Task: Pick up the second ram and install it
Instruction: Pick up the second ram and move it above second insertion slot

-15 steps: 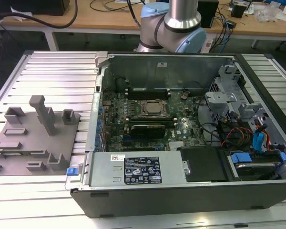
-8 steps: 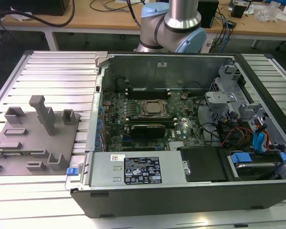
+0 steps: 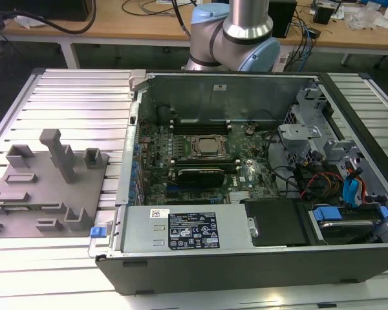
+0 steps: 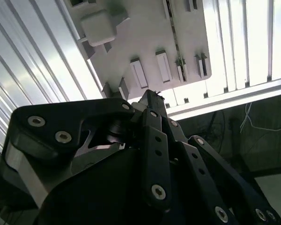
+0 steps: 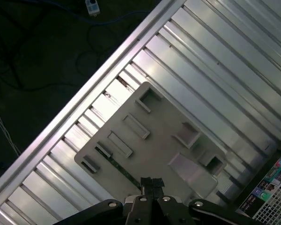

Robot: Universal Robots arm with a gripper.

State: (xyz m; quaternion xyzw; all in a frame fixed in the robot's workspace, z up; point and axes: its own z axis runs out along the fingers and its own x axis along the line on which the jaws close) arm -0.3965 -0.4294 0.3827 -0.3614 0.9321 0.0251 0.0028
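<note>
Second wrist view has the black gripper (image 4: 152,97) hanging over the gray plastic tray (image 4: 145,33), fingers squeezed together on nothing. The slim dark green-black second ram (image 4: 174,40) stands on edge in a tray slot, apart from the gripper

The second ram (image 4: 174,35) was a slim, dark strip flecked with green. It stood on its long edge in a narrow groove of the gray tray (image 3: 52,194), which sat at the left of the exterior view. In the first wrist view the ram (image 5: 117,165) ran along the tray's border beside small rectangular blocks, lying free.
</note>
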